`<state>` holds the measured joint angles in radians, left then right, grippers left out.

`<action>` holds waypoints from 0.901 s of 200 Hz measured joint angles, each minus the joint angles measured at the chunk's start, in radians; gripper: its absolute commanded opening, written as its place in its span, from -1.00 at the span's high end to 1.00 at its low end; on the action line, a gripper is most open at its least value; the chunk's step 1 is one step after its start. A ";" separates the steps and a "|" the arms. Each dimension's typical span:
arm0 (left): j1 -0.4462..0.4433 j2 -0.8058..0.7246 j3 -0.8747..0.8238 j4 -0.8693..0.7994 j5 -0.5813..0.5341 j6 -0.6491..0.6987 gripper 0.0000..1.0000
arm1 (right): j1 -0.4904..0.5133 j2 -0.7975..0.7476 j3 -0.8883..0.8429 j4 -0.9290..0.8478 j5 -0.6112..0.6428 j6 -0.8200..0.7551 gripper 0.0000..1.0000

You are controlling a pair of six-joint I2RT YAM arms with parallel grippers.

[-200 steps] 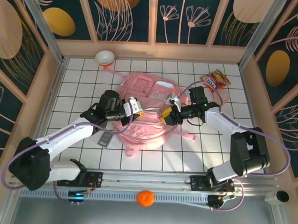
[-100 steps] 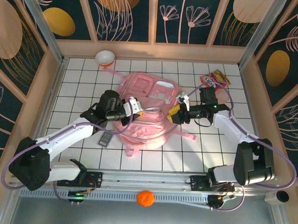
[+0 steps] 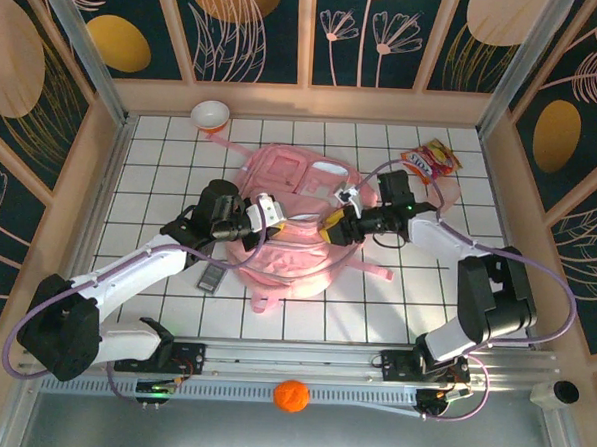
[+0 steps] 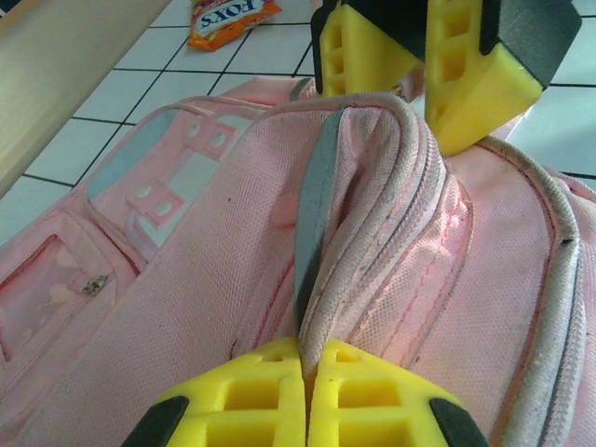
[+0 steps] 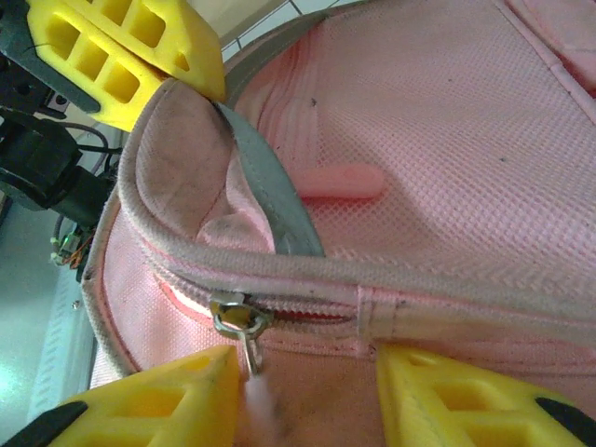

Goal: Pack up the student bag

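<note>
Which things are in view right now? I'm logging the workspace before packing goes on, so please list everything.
Soft pink fabric backpack: one, pink, middle of the table.
White tiled table: one, white with a dark grid, under everything.
Small round bowl: one, white, far left corner.
Crinkly snack packet: one, orange and red, far right.
Flat rectangular device: one, dark grey, near left of the backpack.
Round ball: one, orange, in front of the arm bases.
Metal zip puller: one, silver, on the backpack's zip.
Left gripper: one, yellow fingers, shut on the backpack's grey-edged fold.
Right gripper: one, yellow fingers, open around the zip puller.
</note>
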<state>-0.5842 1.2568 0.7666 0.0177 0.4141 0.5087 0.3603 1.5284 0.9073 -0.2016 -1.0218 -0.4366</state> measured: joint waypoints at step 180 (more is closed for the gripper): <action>-0.026 0.003 0.010 0.003 -0.069 -0.041 1.00 | 0.037 -0.100 0.004 -0.040 -0.016 0.139 1.00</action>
<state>-0.6106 1.2598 0.7769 0.0208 0.3447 0.4679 0.3977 1.4284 0.9112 -0.2413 -1.0378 -0.2974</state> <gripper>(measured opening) 0.044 0.047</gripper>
